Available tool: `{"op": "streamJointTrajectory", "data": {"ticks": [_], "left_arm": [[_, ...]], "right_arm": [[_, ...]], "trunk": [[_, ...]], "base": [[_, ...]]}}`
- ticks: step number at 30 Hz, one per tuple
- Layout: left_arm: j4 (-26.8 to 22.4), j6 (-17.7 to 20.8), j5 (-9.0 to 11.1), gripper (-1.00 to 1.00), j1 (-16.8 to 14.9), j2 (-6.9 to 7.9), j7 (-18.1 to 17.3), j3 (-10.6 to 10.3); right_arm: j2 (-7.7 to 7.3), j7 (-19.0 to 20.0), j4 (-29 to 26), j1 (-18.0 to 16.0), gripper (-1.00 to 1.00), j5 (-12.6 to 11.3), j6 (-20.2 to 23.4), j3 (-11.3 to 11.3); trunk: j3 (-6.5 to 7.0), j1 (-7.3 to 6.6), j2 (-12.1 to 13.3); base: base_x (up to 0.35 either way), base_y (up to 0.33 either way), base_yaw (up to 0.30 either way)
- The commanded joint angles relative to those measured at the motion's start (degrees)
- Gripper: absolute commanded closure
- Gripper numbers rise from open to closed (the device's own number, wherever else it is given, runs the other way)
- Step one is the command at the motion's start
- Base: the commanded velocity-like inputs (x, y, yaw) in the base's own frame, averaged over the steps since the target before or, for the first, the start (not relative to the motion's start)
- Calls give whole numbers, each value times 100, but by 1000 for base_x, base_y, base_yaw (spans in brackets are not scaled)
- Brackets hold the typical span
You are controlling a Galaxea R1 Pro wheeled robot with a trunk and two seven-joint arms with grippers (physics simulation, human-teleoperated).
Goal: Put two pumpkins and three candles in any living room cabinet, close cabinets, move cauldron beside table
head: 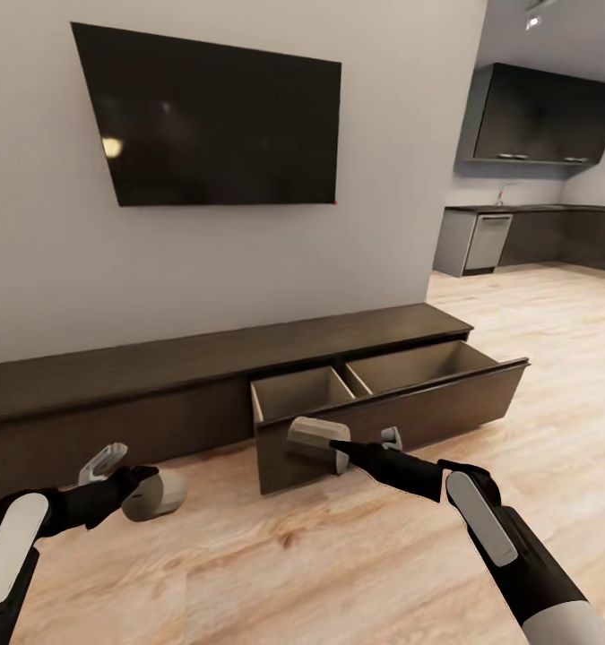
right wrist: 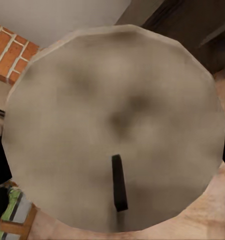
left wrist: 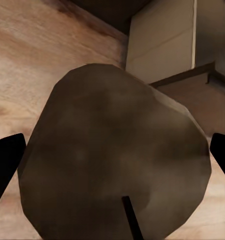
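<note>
Candles fill both grippers: the left gripper [head: 136, 488] holds one grey-beige candle [head: 154, 494] low over the wooden floor [head: 338, 555], just in front of the closed left part of the cabinet [head: 114, 394], and the right gripper [head: 342, 445] holds a second candle [head: 318, 442] in the air in front of the open drawer [head: 401, 399]. In the left wrist view the first candle [left wrist: 115, 160] sits between the two dark fingers [left wrist: 5, 160], its wick [left wrist: 131, 217] pointing back at the camera, with the drawer's pale interior [left wrist: 162, 40] beyond it. In the right wrist view the second candle [right wrist: 115, 127] shows its round end and short black wick [right wrist: 118, 182], a brick wall [right wrist: 10, 52] behind. The drawer stands pulled out at the right end of the long, low dark-brown cabinet, split by a divider into two compartments with nothing seen in either. Above the cabinet a dark television [head: 212, 121] hangs on the grey wall, and dark kitchen cupboards [head: 540, 112] show at the far right.
</note>
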Motion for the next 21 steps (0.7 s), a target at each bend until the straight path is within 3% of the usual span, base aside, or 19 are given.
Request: {"op": "streamJointTrajectory", "data": {"ticks": [1, 9, 21], "left_arm": [[-8, 14, 83, 100, -3, 1, 68, 4], [-8, 11, 79, 100, -3, 1, 68, 5], [-8, 5, 60, 100, -3, 1, 68, -3]], "right_arm": [[-2, 10, 0, -6, 100, -56, 27, 5], [-2, 10, 0, -6, 100, -56, 27, 5], [-2, 10, 0, -6, 100, -56, 27, 5]], "trunk": [[0, 2, -2], [45, 2, -2], [112, 2, -2]], "base": [[319, -30, -243], [317, -52, -243], [237, -237, -243]]}}
